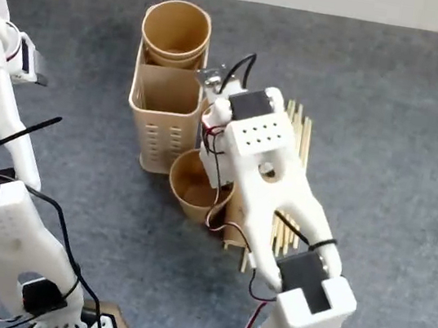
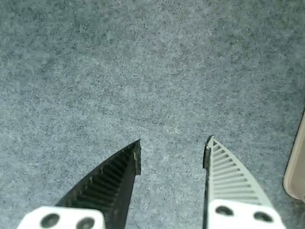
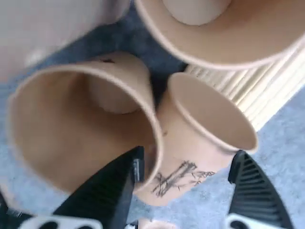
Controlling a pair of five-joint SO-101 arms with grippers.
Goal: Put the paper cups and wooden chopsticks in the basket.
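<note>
**Right end effector spread around a printed cup, left one open over the bare desk**

High view: the white right arm (image 1: 274,180) stretches from the near edge across the grey carpet-covered desk (image 1: 407,118). It bends over so that its wrist hangs just beside the beige slotted plastic basket (image 1: 162,122). A stack of tan paper cups (image 1: 175,32) stands in the basket's far compartment. An open tan paper cup (image 1: 193,185) sits against the basket's near corner, partly under the arm. A bundle of pale wooden chopsticks (image 1: 298,139) lies flat on the desk beneath the arm. The white left arm (image 1: 3,231) runs up the left side, well apart from the basket.

Left wrist view: the left end effector (image 2: 174,143) is released and holds nothing. Its black finger and its pale finger stand wide apart, pointing down at the carpet.

Right wrist view: the right end effector (image 3: 188,157) is also released, its black fingers spread to either side of a bamboo-printed paper cup (image 3: 205,129) lying on its side. Whether either finger touches that cup cannot be told. One finger crosses the mouth of a neighbouring paper cup (image 3: 71,129), which lies against the printed one. A third paper cup (image 3: 224,33) rests over the chopsticks.
</note>
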